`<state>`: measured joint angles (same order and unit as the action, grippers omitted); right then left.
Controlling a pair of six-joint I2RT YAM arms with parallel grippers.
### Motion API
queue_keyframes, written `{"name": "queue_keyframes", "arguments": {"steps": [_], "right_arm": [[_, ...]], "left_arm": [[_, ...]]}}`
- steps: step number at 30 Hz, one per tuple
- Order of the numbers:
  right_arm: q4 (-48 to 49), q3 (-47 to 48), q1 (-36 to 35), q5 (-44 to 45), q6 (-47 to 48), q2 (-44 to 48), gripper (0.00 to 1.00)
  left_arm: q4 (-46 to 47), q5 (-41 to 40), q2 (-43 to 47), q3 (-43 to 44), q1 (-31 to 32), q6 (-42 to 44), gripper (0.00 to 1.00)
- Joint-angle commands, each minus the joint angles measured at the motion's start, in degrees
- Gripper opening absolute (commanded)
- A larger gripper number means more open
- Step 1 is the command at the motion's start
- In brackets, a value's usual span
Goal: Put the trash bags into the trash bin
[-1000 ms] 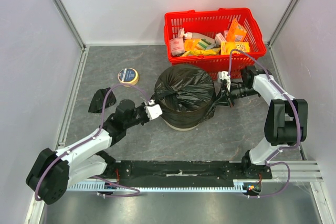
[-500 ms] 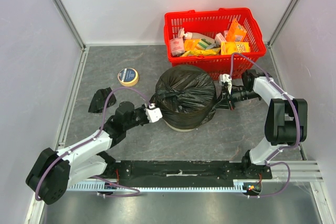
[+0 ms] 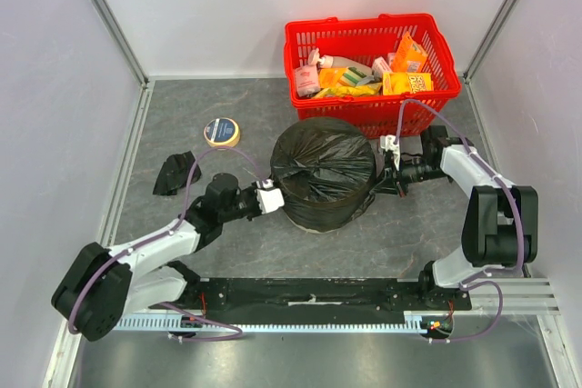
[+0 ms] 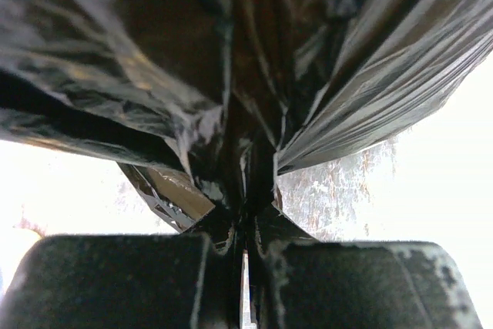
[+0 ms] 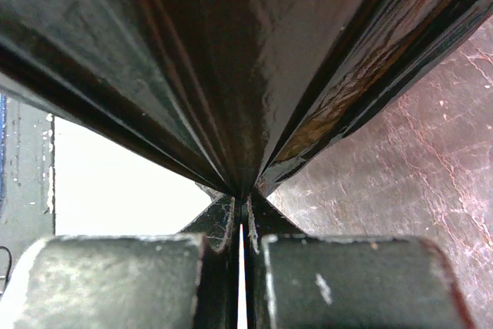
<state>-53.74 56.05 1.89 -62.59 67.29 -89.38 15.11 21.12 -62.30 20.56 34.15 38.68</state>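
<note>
Left jaws and right jaws are each pressed together on film of the black trash bag [image 3: 323, 165], at 9 and 3 o'clock of the trash bin [image 3: 312, 228], which sits centre of the counter [image 3: 409, 233] under the bag. Risk: an uneven pull tips the bin, or the thin film tears or slips free.

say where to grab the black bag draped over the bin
Pinch the black bag low on its sides, coming in level from left and right, as the left tool and right tool do: there the film gathers into thin pleats; the top sags into a broad hollow.
</note>
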Motion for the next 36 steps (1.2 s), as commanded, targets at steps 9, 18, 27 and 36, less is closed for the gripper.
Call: {"name": "queue_keyframes", "arguments": {"steps": [9, 18, 27, 36], "right_arm": [[9.8, -4.6, 0.3, 13.6, -8.7, 2.8, 0.00], [14.2, -6.6, -0.3, 18.6, -12.8, 4.6, 0.00], [18.0, -8.4, -0.4, 24.3, -16.0, 7.6, 0.00], [18.0, -10.1, -0.5, 27.3, -16.2, 8.2, 0.00]], "left_arm": [[-13.8, 2.0, -8.3, 0.6, -0.7, 1.2, 0.02], [-18.6, 1.6, -15.3, 4.7, -0.8, 2.4, 0.02], [-17.6, 0.1, -17.7, 6.2, -0.7, 1.3, 0.02], [-17.1, -1.2, -18.3, 6.7, -0.8, 2.0, 0.02]]}}
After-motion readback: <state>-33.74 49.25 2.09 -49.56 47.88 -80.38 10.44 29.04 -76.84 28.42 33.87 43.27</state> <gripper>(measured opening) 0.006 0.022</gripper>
